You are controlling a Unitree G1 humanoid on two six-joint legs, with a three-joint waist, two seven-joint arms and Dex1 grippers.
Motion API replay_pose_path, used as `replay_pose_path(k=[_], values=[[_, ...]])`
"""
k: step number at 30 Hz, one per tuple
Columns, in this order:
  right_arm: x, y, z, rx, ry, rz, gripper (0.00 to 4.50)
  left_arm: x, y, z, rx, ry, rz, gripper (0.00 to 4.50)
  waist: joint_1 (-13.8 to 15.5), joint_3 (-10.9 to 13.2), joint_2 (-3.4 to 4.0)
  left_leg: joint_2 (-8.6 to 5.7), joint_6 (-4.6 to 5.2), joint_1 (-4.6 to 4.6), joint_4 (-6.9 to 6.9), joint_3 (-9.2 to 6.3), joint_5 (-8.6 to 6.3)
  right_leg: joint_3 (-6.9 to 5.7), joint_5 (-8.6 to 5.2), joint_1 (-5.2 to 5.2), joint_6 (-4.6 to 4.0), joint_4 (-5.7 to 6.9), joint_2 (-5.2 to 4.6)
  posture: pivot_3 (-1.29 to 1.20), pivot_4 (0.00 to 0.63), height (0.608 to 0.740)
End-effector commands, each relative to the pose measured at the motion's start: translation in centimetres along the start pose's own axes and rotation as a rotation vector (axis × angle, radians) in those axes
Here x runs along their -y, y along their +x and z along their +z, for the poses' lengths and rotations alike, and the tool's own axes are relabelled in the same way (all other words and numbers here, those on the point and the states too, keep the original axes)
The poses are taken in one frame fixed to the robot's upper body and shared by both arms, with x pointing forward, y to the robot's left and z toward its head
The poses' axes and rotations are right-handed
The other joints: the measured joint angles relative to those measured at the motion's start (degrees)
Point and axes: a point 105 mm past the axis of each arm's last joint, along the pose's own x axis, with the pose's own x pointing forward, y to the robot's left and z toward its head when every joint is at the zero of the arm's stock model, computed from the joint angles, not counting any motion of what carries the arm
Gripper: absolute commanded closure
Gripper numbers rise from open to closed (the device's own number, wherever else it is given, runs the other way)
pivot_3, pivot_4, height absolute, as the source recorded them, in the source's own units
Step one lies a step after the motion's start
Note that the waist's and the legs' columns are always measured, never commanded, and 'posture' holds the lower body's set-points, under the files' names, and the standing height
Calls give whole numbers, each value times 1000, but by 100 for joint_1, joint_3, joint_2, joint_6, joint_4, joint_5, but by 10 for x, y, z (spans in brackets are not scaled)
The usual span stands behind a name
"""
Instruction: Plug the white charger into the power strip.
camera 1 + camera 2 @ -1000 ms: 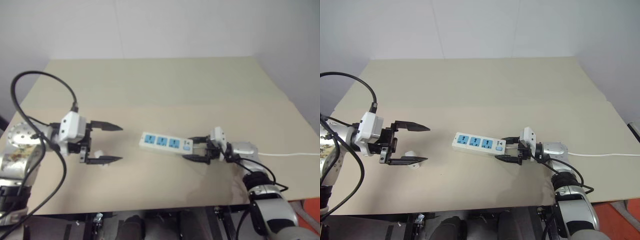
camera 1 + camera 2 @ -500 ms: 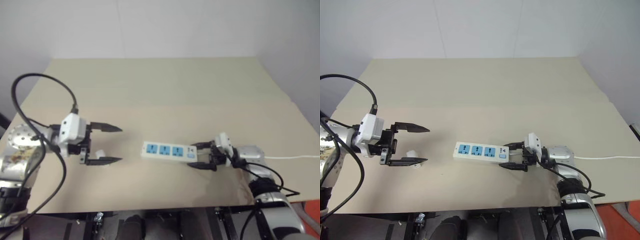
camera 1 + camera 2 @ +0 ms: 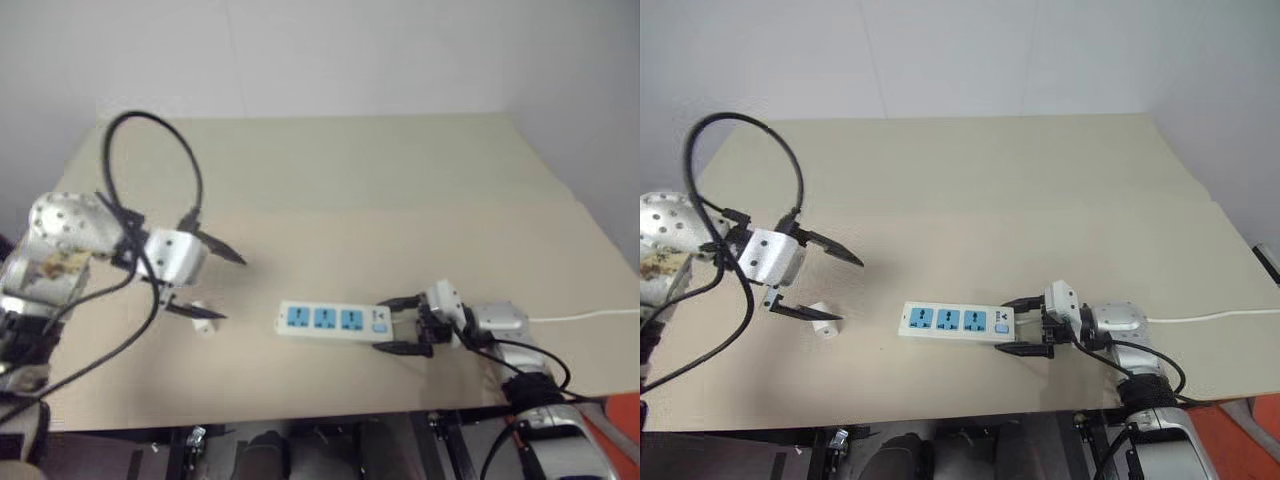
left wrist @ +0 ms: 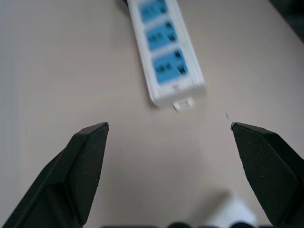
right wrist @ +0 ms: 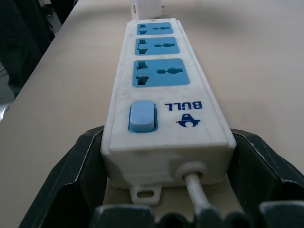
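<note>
- The desk (image 3: pixel 970 180) has a plain beige top; it reaches back to a pale wall (image 3: pixel 940 50), and a faint seam crosses it about halfway.
- Near the front edge, the right end effector (image 3: pixel 1023 325) clamps the switch end of the power strip (image 3: pixel 948 321), one black finger against each long side, the cord exiting between them.
- The power strip lies flat, lengthwise across the desk, its three blue sockets facing up and uncovered.
- A thin white cord (image 3: pixel 1200 317) trails from it towards the right edge.
- On the left, the white charger (image 3: pixel 823 327) lies on the desk, apart from the power strip's free end, with bare desk between them.
- The left end effector (image 3: pixel 836 288) hangs spread wide and empty above the white charger, its lower fingertip just over it.
- A black cable (image 3: pixel 745 160) loops above the left arm.
</note>
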Motion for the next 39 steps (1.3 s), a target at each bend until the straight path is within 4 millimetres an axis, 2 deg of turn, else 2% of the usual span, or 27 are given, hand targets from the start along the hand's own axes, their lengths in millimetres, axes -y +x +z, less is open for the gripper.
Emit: replay_pose_path(k=[1,4,7,12,21,30,39], values=[[-1,8,-4,-23,19,44,1053,-2,-5,15,-35,210,-125,0,2,1,-4,0,0,-1,0,-1,0,0,0,0,0,-1,1,0,150,740],[-1,10,-4,-23,22,51,1053,3,-6,29,-8,299,-222,0,1,0,-5,0,3,-1,2,1,-2,9,1,1,3,0,1,0,150,740],[-4,15,-7,-23,33,60,1053,8,-8,30,-80,452,-327,0,1,1,-5,2,7,0,3,2,-4,15,-1,0,6,0,10,0,150,740],[-7,18,-9,-24,39,65,1053,13,-3,24,-117,552,-445,0,0,0,-7,6,7,3,10,4,-4,24,-1,3,6,2,21,0,150,740],[-9,19,-9,-25,44,69,1053,27,1,9,-166,603,-571,0,0,-1,-8,13,11,5,13,6,-6,33,-1,0,6,2,31,0,150,740],[-10,22,-10,-23,48,68,1053,32,6,-10,-230,648,-637,0,3,-1,-9,17,12,5,15,6,-6,34,-1,0,6,3,37,0,150,740],[-11,20,-10,-29,54,59,1053,38,17,-13,-256,579,-630,0,3,-1,-9,20,13,6,19,6,-7,35,-1,1,6,5,42,0,150,740]])
